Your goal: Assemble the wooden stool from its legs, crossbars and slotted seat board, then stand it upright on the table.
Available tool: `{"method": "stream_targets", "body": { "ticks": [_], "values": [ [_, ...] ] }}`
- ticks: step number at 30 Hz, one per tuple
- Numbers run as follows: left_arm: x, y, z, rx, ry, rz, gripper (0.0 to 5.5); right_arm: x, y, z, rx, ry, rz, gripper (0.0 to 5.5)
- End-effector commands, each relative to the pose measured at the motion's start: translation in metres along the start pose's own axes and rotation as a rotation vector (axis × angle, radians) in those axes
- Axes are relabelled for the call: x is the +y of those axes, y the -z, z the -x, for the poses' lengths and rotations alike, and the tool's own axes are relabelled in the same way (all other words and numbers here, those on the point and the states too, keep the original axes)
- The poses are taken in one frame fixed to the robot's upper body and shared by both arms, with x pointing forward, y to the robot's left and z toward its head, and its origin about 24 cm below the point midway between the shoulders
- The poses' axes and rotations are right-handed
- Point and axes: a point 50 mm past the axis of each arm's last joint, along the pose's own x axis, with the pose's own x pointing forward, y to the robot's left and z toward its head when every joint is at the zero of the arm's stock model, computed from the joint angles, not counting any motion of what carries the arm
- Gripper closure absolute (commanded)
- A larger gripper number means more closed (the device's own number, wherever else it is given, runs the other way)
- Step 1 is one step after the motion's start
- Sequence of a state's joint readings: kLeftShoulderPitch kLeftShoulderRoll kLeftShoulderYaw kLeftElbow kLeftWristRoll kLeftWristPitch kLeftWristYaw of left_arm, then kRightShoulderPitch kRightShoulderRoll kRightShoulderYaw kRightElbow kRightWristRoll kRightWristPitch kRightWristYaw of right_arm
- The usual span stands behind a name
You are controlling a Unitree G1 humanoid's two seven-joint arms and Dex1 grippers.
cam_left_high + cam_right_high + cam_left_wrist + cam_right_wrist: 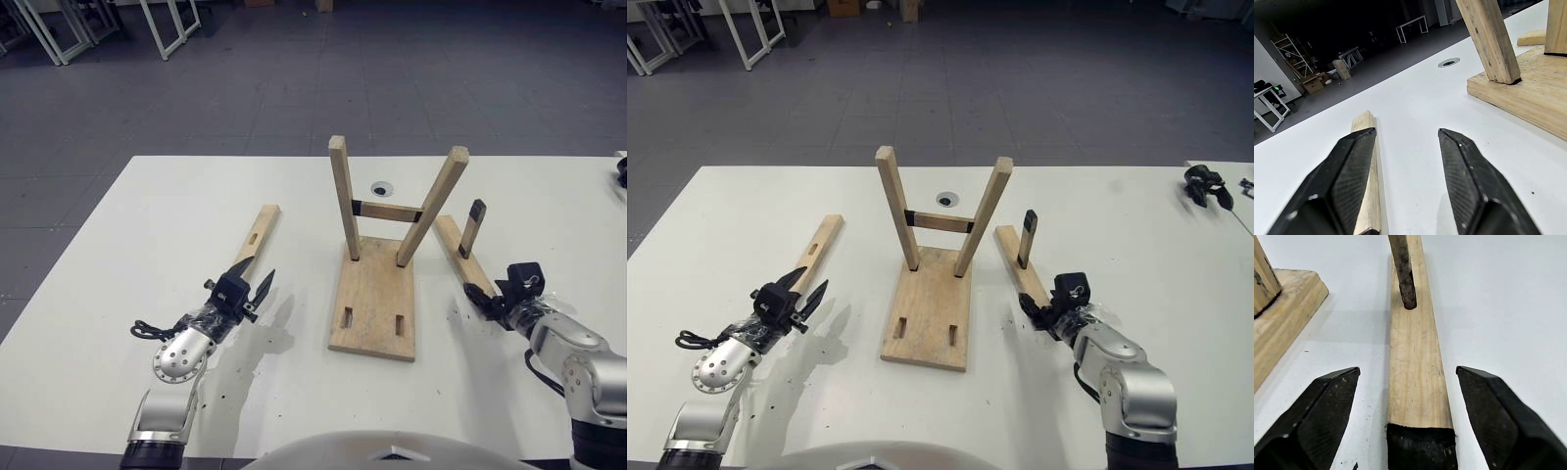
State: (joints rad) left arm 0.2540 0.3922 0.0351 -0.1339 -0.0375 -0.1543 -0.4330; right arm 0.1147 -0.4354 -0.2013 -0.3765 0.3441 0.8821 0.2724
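Observation:
The slotted seat board lies flat mid-table with two legs standing in it, joined by a crossbar. A loose leg lies to the left. My left gripper is open just short of its near end, one finger over the wood. On the right lies another leg with a crossbar plugged upright into it. My right gripper is open, its fingers on either side of that leg's dark-tipped near end.
A round cable hole sits in the white table behind the stool. A small black object lies at the far right edge. Metal frames stand on the floor beyond.

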Motion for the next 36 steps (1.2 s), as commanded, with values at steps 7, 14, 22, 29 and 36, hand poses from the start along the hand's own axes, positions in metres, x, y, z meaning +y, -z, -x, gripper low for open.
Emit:
{"method": "stream_targets", "body": {
  "ticks": [7, 14, 22, 29, 36],
  "values": [
    [0.001, 0.001, 0.0, 0.009, -0.013, 0.024, 3.17, 0.008, 0.008, -0.011, 0.007, 0.036, 0.096, 3.2],
    [0.004, 0.0, -0.003, 0.004, -0.02, 0.028, 3.17, 0.006, 0.009, -0.017, 0.027, 0.059, 0.176, 3.49],
    [0.021, -0.02, -0.012, -0.09, -0.083, 0.08, 3.17, 0.004, -0.084, -0.011, -0.399, 0.027, 0.017, 3.49],
    [0.057, -0.068, -0.027, -0.272, -0.16, 0.22, 3.17, 0.011, -0.17, 0.024, -0.733, -0.122, -0.143, 3.49],
    [0.066, -0.14, -0.037, -0.514, 0.094, 0.577, 2.97, 0.048, -0.219, 0.054, -0.833, -0.441, -0.149, 3.49]
  ]
}}
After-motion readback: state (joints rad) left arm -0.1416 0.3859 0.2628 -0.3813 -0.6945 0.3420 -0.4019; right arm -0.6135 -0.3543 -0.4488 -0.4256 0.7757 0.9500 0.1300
